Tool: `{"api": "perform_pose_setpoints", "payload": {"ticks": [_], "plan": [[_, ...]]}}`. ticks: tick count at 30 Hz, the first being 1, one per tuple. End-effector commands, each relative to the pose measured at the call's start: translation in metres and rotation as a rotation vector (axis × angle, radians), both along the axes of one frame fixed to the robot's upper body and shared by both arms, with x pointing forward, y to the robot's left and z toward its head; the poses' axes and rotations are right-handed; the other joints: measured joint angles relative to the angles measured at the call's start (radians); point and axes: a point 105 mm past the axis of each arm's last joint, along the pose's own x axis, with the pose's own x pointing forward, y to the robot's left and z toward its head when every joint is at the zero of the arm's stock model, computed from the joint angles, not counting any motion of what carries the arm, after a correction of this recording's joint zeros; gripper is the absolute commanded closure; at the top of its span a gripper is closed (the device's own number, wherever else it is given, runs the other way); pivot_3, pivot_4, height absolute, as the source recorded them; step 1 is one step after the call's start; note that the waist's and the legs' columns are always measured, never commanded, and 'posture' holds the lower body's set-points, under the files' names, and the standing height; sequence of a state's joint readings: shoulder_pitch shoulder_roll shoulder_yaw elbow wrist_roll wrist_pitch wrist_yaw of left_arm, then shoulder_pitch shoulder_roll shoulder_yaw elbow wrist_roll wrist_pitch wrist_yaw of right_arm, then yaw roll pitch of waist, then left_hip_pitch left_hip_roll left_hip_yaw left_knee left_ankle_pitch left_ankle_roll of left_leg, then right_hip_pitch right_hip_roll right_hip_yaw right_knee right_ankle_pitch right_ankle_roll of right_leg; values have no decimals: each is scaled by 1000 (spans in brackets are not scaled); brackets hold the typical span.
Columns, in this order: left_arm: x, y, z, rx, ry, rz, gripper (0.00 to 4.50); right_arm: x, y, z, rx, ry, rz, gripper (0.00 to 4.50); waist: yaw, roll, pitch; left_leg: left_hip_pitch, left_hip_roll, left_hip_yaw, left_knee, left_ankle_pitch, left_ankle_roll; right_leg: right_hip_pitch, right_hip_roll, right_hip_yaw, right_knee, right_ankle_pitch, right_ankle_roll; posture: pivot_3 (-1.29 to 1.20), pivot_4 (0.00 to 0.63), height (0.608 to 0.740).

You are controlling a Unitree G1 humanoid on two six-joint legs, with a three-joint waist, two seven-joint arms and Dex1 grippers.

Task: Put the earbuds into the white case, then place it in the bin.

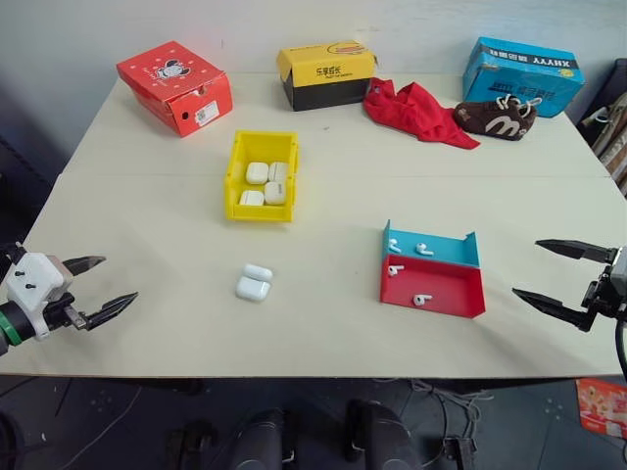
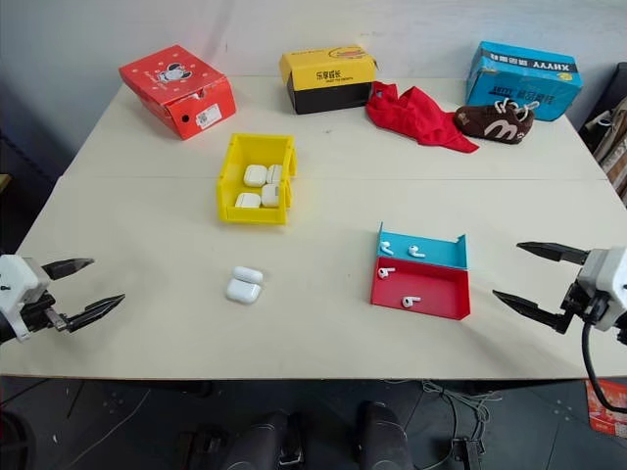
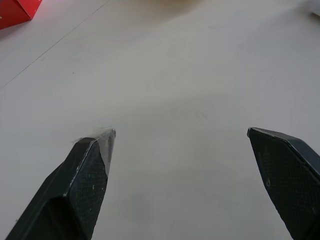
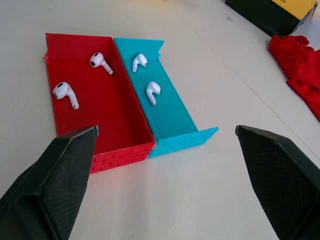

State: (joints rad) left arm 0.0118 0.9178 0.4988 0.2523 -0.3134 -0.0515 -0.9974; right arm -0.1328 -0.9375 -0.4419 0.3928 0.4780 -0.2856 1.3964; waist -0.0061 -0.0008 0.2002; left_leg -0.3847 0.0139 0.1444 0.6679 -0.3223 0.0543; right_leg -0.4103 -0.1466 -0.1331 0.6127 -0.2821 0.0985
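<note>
Two earbuds (image 4: 64,93) lie in the red tray (image 1: 446,289), and two more earbuds (image 4: 151,92) lie in the blue tray (image 1: 451,252) joined behind it. A white case (image 1: 254,282) sits on the table with its lid flipped open, left of the trays. Behind it stands the yellow bin (image 1: 261,211), holding several shut white cases (image 1: 257,172). My left gripper (image 1: 120,279) hovers open over the table's near left corner, far from the case. At the near right edge my right gripper (image 1: 526,266) is open and points at the trays, holding nothing.
Along the table's back edge stand a red shoebox (image 1: 176,86), a yellow and black box (image 1: 326,74) and a blue box (image 1: 520,72). A red cloth (image 1: 416,110) and a brown shoe (image 1: 495,117) lie between the last two.
</note>
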Motion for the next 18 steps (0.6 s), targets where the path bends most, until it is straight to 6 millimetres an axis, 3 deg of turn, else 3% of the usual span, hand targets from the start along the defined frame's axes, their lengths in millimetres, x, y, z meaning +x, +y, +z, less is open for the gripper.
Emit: {"api": "perform_pose_setpoints", "payload": {"ticks": [1, 14, 17, 18], "plan": [[0, 3, 10, 10, -36, 1, 28, -2, -2, 7, -19, -32, 1, 0, -1, 0, 0, 0, 0, 0, 0, 0, 0, 0, 0, 0, 0, 0, 0, 0, 150, 740], [0, 3, 10, -35, -26, 10, 28, 5, 8, 8, 4, -31, 25, 0, -1, 0, 0, 0, 0, 0, 0, 0, 0, 0, 0, 0, 1, 0, 0, 0, 150, 740], [-6, 15, 5, -55, 51, 65, 28, 9, 27, 13, 57, -62, 63, 0, -4, 0, 0, 0, 0, 0, 0, 0, 0, 0, 0, 0, 1, 0, 0, 0, 150, 740], [-9, 24, 4, -99, 91, 120, 28, 10, 39, 23, 128, -130, 94, 0, -7, -1, 0, 0, 0, 0, 0, 0, 0, -1, 0, 0, 2, 0, 0, 0, 150, 740]]}}
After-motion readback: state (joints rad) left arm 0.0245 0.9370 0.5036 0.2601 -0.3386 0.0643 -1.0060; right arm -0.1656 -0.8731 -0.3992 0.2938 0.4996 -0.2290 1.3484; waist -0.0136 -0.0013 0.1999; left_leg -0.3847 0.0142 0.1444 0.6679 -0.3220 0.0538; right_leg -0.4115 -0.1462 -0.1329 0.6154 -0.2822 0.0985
